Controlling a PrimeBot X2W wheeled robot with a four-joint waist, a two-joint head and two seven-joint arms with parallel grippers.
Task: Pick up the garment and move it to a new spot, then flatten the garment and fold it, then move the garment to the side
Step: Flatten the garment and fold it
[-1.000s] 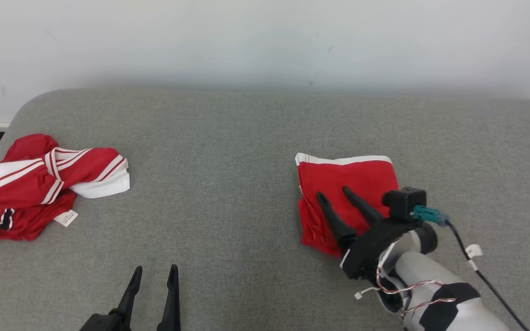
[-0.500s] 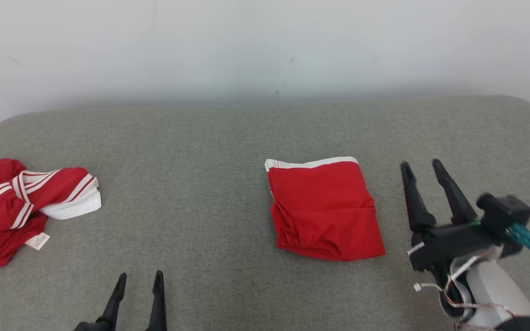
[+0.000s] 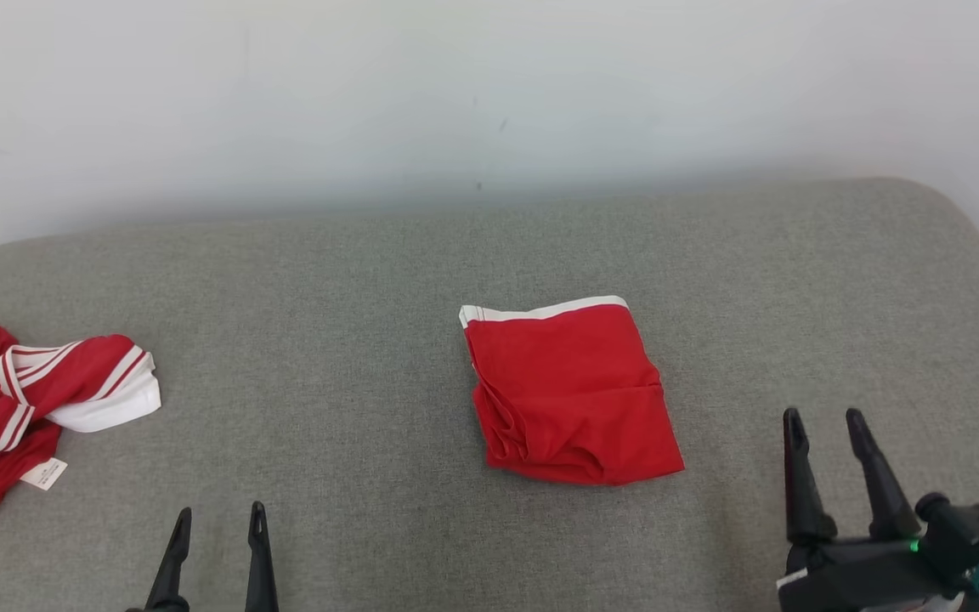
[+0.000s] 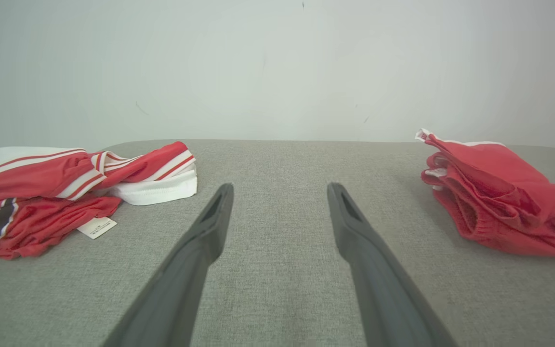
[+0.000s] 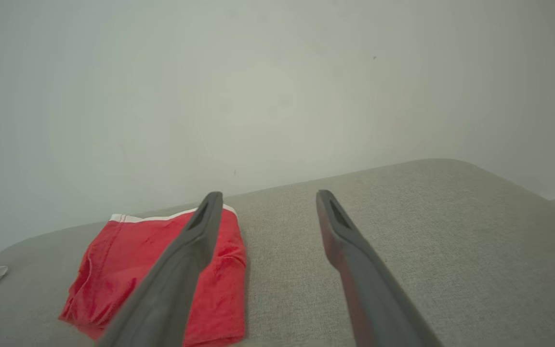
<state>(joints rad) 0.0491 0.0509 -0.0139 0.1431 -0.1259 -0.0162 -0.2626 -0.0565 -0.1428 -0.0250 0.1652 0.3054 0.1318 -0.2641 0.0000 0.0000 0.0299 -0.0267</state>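
We have the right gripper [image 3: 823,421] off the garment [image 3: 570,395] now: spread, empty; left gripper [image 3: 220,512] spread too. Garment lies folded, well right of the crumpled jersey [image 3: 31,391] — we judge the side move done.

Left pincer [image 3: 220,510] and right pincer [image 3: 823,416] have long, black, tapered fingers [image 3: 798,476].

Bright, soft, even light falls from overhead, with no glare anywhere. The white wall [image 3: 489,85] dims to a greyish band along the far edge of the grey padded surface [image 3: 370,280]. The folded red garment [image 3: 570,395] casts only a thin, faint shadow at its near edge. In the wrist views the left gripper [image 4: 280,189] and right gripper [image 5: 268,195] blur toward the lens, and the corners darken slightly.
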